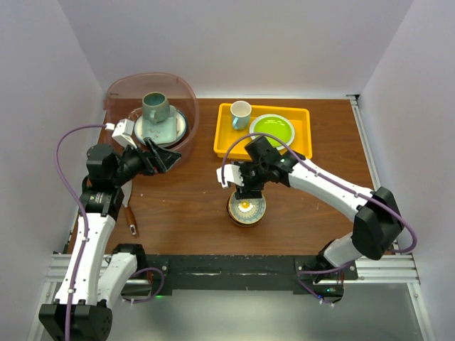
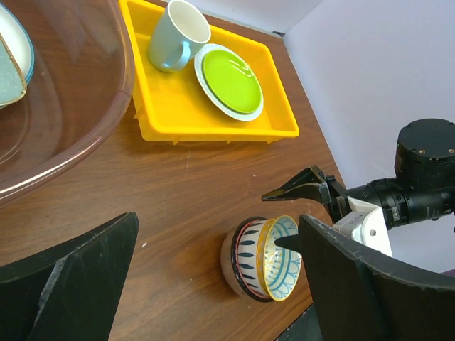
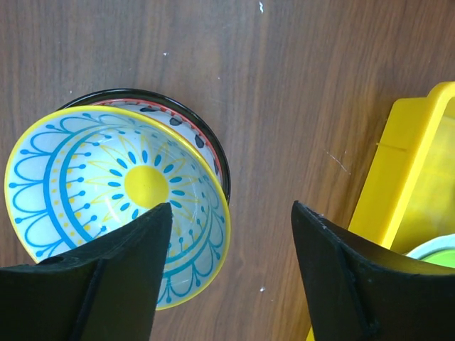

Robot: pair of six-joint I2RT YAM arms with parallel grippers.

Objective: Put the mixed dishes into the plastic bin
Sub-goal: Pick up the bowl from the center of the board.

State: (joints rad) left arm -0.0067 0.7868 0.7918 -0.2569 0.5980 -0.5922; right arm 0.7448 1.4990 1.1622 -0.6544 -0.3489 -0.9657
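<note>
- Progress: most of the load is judged done. A teal mug [image 1: 155,108] and some flat crockery [image 1: 179,128] under it are seen inside the plastic bin [image 1: 189,96], at the far-left corner of the table [image 1: 185,206].
- Left to do: one stack of two bowls, out near the middle of the table and well apart from the bin. A yellow-rimmed bowl [image 3: 121,185] is nested in a dark-rimmed bowl [image 3: 210,142].
- The yellow tray [image 1: 226,148] with the small white cup [image 1: 240,114] and lime-green plate [image 1: 271,130] is not counted as load.
- Right pincer [image 3: 231,213]: positioned directly over the stack, jaws partly apart. The yellow-rimmed bowl's wall is straddled, one finger over the inside and the other outside over bare wood. No clamp is seen and nothing is held.
- Left pincer [image 2: 218,224]: jaws at full spread, empty, parked just beside the bin's near wall.
- Orientation: both bowls are mouth-up, bases down. They are round in plan, so no long axis can be given. The only axis is the vertical one through the centre.
- The inner bowl is seated off-centre in the outer one. A slight tilt is suspected but not confirmed.
- Mug in the bin: upright, mouth up.
- Judgement: a rim pinch, lift and carry to the far left are needed. Whether both bowls would come up together cannot be told.
</note>
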